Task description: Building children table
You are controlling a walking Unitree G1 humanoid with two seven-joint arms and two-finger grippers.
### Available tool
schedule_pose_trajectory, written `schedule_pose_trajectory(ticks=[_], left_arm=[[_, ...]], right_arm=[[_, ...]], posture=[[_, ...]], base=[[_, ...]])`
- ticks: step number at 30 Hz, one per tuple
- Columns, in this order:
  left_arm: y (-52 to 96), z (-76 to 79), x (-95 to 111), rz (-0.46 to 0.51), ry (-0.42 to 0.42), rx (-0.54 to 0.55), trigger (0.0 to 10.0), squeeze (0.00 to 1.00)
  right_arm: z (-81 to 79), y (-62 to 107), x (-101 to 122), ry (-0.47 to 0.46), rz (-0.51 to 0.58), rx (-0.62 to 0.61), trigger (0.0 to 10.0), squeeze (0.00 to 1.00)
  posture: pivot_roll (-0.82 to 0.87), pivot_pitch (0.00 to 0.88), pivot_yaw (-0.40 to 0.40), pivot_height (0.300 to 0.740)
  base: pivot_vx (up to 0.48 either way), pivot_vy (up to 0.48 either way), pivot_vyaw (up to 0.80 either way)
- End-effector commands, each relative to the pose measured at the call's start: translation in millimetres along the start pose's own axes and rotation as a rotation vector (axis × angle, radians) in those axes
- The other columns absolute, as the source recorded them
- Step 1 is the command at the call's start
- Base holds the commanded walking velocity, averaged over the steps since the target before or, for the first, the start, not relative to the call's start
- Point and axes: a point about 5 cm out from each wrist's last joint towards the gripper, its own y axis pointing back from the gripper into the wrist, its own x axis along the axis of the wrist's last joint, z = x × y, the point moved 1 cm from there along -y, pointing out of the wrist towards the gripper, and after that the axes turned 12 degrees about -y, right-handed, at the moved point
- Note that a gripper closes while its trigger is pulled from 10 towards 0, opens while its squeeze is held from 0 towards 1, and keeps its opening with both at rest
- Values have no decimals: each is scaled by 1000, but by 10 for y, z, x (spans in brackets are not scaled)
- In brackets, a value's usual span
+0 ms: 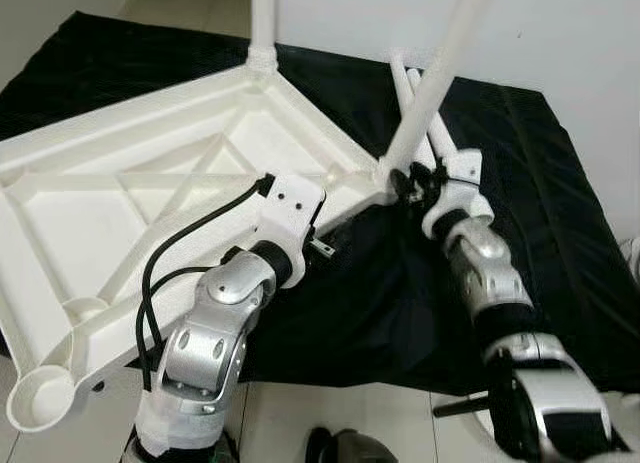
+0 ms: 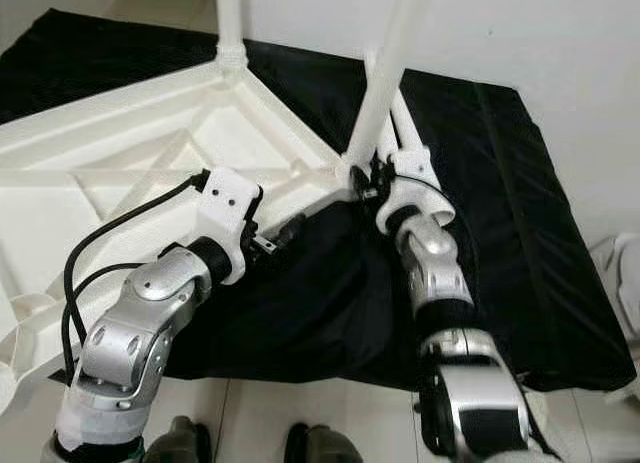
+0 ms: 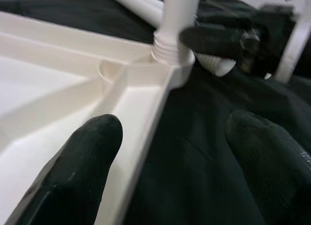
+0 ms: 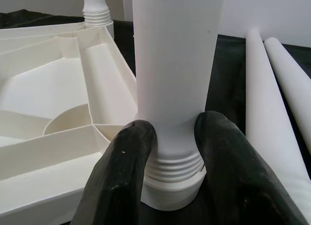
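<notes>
Left eye view: white plastic tabletop (image 1: 150, 193) upside down on a black cloth (image 1: 540, 233), ribbed underside up; one leg (image 1: 263, 18) standing in the far corner socket, a second leg (image 1: 440, 78) rising tilted from the near corner socket (image 1: 385, 175); two loose legs (image 1: 412, 93) lying on the cloth behind it; an unfilled round socket (image 1: 40, 395) at the nearest corner; right gripper (image 1: 412, 183) at the base of the tilted leg; left gripper (image 1: 322, 245) low beside the tabletop's rim, between the two arms.

Right eye view: same layout; left gripper (image 2: 275, 238) near the rim, gripping nothing.

Left wrist view: two black fingers (image 3: 77, 166) well apart, one over the white rim (image 3: 146, 123), the other over the cloth, clamped on nothing; beyond, the threaded leg base (image 3: 171, 50) in its socket with the right gripper's finger (image 3: 214, 39) against it.

Right wrist view: fingers (image 4: 126, 171) pressed on either side of the leg (image 4: 175, 64) just above its thread (image 4: 176, 167), thread turns exposed above the socket collar.

Step in hand, as a judgement: screwing the second leg into its corner, seated now as far down as the far leg; next move likely calls for letting go of the leg, then moving the right gripper toward the loose legs; two legs left after that.
</notes>
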Motion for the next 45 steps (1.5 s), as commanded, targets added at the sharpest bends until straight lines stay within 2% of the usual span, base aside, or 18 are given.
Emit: schedule_pose_trajectory(ticks=[1,9,12,16,17,18,19,21,27,30,32,40,45], left_arm=[[16,39,14,0,4,-13,10000,0],[24,58,-22,-22,-22,-32,10000,0],[3,52,-52,-38,-46,-33,10000,0],[-5,31,-72,-48,-54,-32,10000,0],[-14,-2,-95,-60,-63,-26,10000,0],[-14,-2,-95,-60,-63,-26,10000,0],[-27,-57,-139,-83,-80,-14,10000,0],[-35,-95,-181,-106,-99,-9,10000,0],[-40,-148,-263,-148,-128,-9,10000,0],[-16,-223,-413,-226,-166,-7,10000,0],[-16,-223,-413,-226,-166,-7,10000,0],[93,-382,-648,-333,-239,-18,10000,0],[111,-434,-666,-338,-252,-17,10000,0]], right_arm=[[13,9,-107,2,-53,0,10000,0],[-42,-63,-48,-5,-19,20,10000,0],[-84,32,-22,-41,62,40,10000,0],[-103,101,-10,-48,106,49,10000,0],[-119,180,7,-45,130,52,10000,0],[-119,180,7,-45,130,52,10000,0],[-148,299,38,-48,163,55,10000,0],[-171,390,70,-54,186,52,10000,0],[-202,499,109,-67,210,35,10000,0],[-258,644,167,-77,230,29,10000,0],[-258,644,167,-77,230,29,10000,0],[-286,807,262,-94,230,-9,10000,0],[-286,813,268,-85,221,-9,10000,0]], posture=[[154,215,-103,740],[141,213,-98,740],[132,197,-90,740],[128,184,-82,740],[126,176,-76,740],[126,176,-76,740],[123,164,-69,740],[121,153,-62,740],[119,134,-52,740],[118,120,-42,740],[118,120,-42,740],[124,90,-26,740],[127,83,-26,740]], base=[[0,0,0],[0,0,0],[0,0,0],[0,0,0],[0,0,0],[0,0,0],[0,0,0],[0,0,0],[0,0,0],[0,0,0],[0,0,0],[0,0,0],[0,0,0]])
